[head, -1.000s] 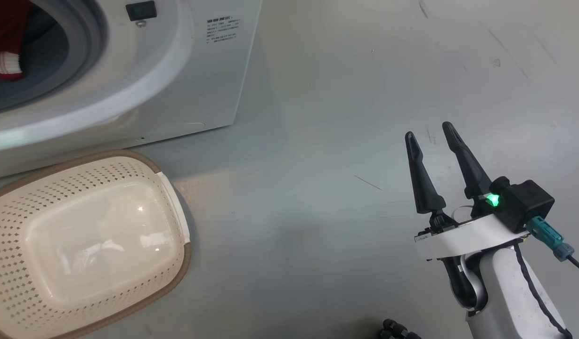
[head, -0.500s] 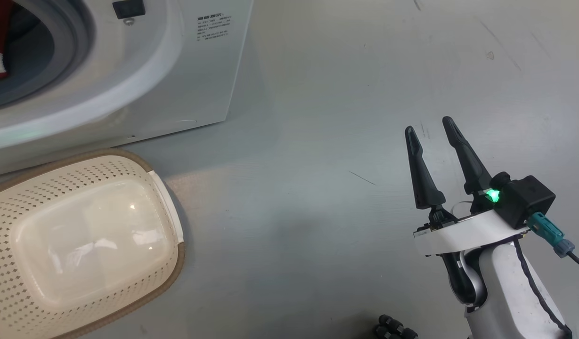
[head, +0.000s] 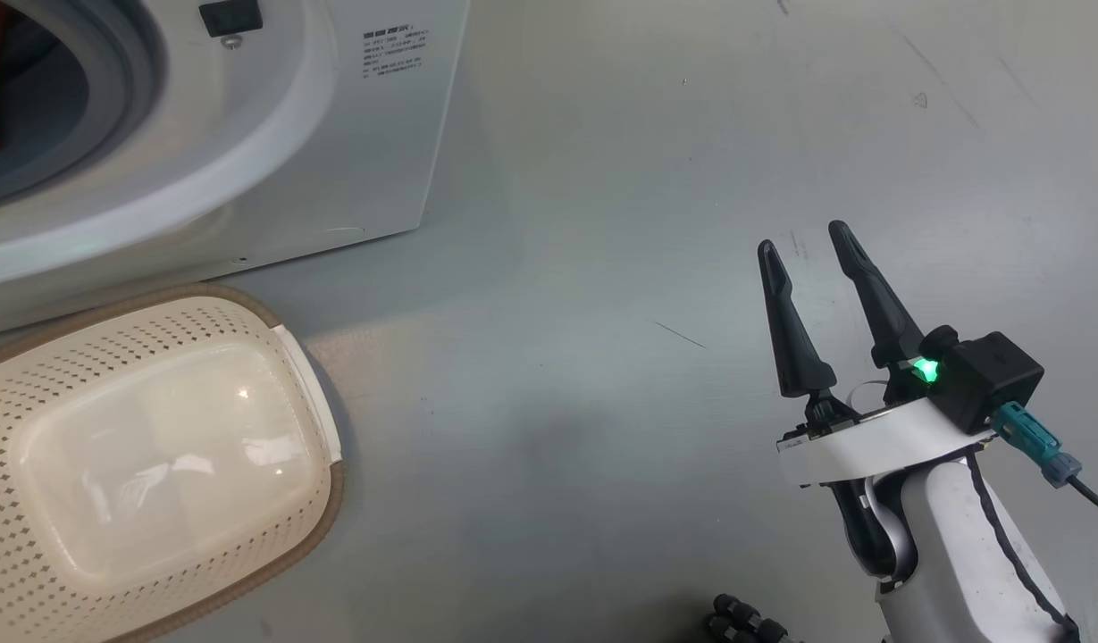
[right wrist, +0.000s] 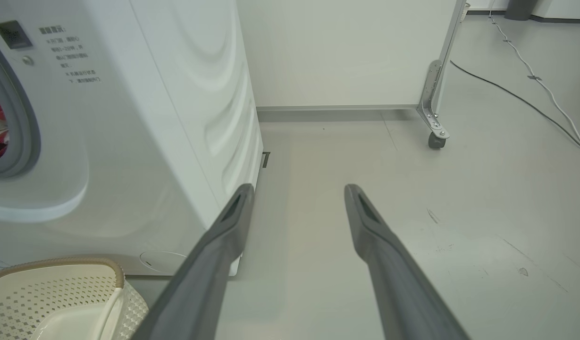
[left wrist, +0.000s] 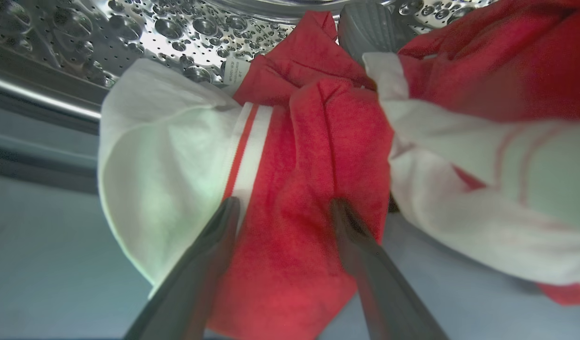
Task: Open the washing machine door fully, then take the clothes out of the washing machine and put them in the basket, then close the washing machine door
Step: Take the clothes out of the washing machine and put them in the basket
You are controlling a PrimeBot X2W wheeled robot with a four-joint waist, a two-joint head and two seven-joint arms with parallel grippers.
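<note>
Left gripper (left wrist: 285,204): fingers spread, nothing held. Clothes (left wrist: 318,141) straight ahead in drum (left wrist: 129,28), red fold between the tips. Close now on thick red bunch, not white edge.

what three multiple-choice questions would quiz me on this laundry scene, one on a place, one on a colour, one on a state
1. Where does the basket stand?
A) on the floor in front of the washing machine
B) on top of the machine
C) on a shelf

2. What colour are the clothes in the drum?
A) blue and yellow
B) red with white
C) all black

3. How is the right tool?
A) shut on a garment
B) shut on the basket handle
C) open, holding nothing

Answers:
1 A, the head view shows it on the floor below the machine's front.
2 B, the left wrist view shows red fabric with white panels.
3 C, its fingers stand apart over bare floor.
</note>
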